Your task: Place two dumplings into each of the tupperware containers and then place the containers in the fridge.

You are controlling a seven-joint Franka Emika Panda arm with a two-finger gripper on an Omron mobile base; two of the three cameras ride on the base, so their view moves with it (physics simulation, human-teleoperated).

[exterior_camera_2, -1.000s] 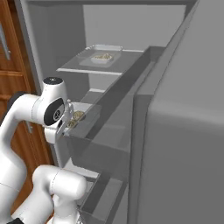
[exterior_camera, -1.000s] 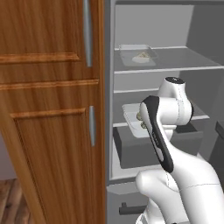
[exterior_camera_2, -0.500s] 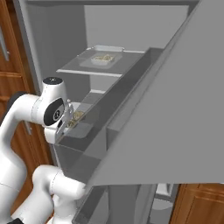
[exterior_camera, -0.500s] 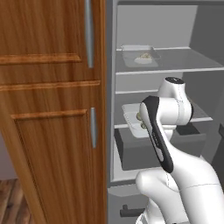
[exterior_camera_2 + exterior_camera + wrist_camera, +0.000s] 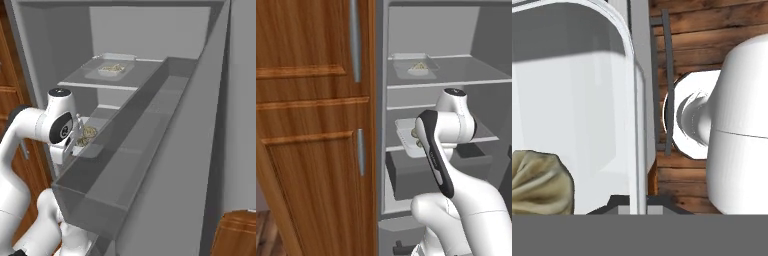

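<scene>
The fridge [image 5: 431, 30] stands open beside tall wooden cabinets [image 5: 311, 125], its light grey interior showing glass shelves and a dark grey drawer [image 5: 416, 175] low down. On the upper shelf [image 5: 466, 75] rests one of the tupperware containers [image 5: 412, 66], a shallow translucent tray with pale dumplings [image 5: 417, 67] lying inside it; the right base view shows the same tray [image 5: 113, 69] toward the back of that shelf. The second container [image 5: 405, 135] sits at the level of the middle shelf, partly hidden behind the white arm, with two tan dumplings [image 5: 86, 136] visible in it from the right base view, just beside the arm's wrist. In the hand view the rounded clear rim of this container [image 5: 629, 100] runs up from the bottom edge straight between the fingertips, and one pleated dumpling [image 5: 539, 182] lies in the tray at the lower left. The claw [image 5: 637, 207] is clenched on that rim, its tips pressed close on either side of the thin plastic wall. The open fridge door [image 5: 165, 165] reaches toward the right base camera, its long bin seen from above.
</scene>
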